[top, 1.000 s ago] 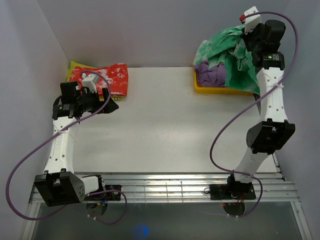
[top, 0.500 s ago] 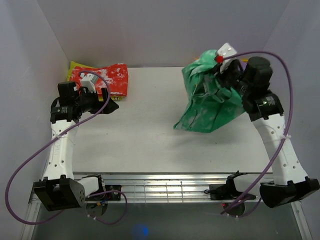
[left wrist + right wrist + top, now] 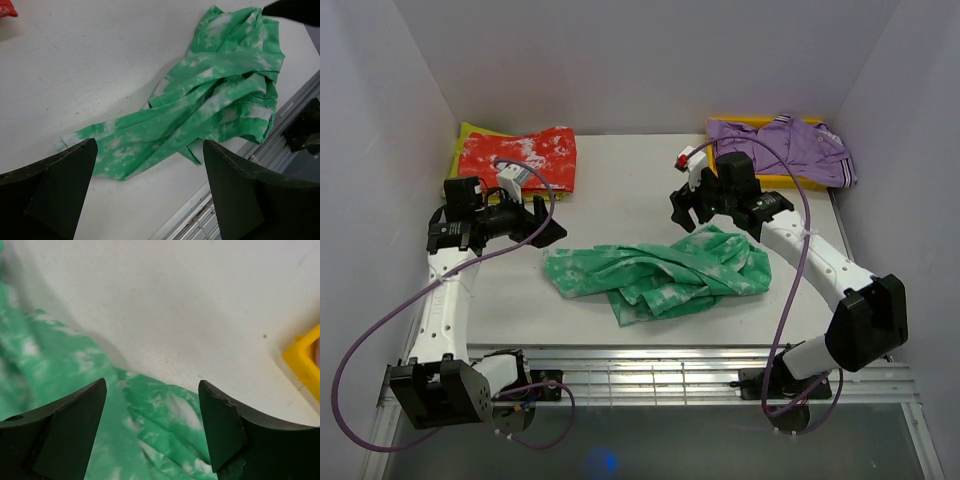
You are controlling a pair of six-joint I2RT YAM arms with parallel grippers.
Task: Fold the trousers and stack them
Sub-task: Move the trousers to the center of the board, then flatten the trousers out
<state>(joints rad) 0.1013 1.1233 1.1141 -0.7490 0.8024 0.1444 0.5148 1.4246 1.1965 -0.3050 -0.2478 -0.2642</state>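
The trousers [image 3: 655, 272], bright green with white blotches, lie in a crumpled, stretched-out heap on the middle of the white table, nearer the front edge. My right gripper [image 3: 686, 208] hovers over the heap's back right edge, open, with nothing between its fingers. In the right wrist view the cloth [image 3: 150, 440] lies below the spread jaws of that gripper [image 3: 152, 385]. My left gripper [image 3: 548, 222] stands open just left of and behind the heap's left end. In the left wrist view the trousers [image 3: 220, 100] spread out ahead of its wide jaws [image 3: 150, 144].
A folded red-and-white garment [image 3: 520, 155] lies on yellow cloth at the back left. A purple garment [image 3: 780, 145] covers a yellow tray [image 3: 775, 182] at the back right; its corner [image 3: 305, 360] shows in the right wrist view. Metal rails [image 3: 670, 370] run along the near edge.
My right arm swung the trousers off the back right tray to the middle of the table and opened, dropping them in a heap. The purple garment now shows. The left arm barely moved.
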